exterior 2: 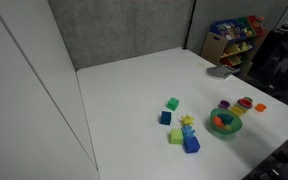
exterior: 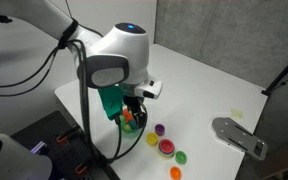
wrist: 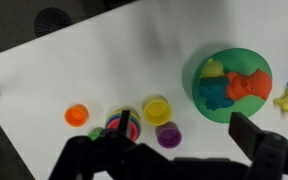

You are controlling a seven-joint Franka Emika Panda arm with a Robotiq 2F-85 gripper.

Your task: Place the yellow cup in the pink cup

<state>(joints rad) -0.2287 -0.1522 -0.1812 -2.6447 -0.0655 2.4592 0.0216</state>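
In the wrist view the yellow cup [wrist: 157, 108] stands upright and empty on the white table. The pink cup [wrist: 122, 125] is just left of it, nested inside other coloured rims and partly hidden by my left finger. My gripper [wrist: 183, 127] is open and empty above the table, with the cups between its fingers. In an exterior view the gripper [exterior: 132, 113] hangs well above the table. The yellow cup [exterior: 152, 140] and the pink cup [exterior: 166, 148] lie just in front of it.
A purple cup [wrist: 169, 135] touches the yellow cup's far side. An orange cup [wrist: 76, 114] stands further right. A green bowl [wrist: 206, 97] of toys is to the left of the cups. Coloured blocks [exterior 2: 179, 125] lie beside the bowl [exterior 2: 224, 124]. A grey metal plate [exterior: 239, 137] lies near the table edge.
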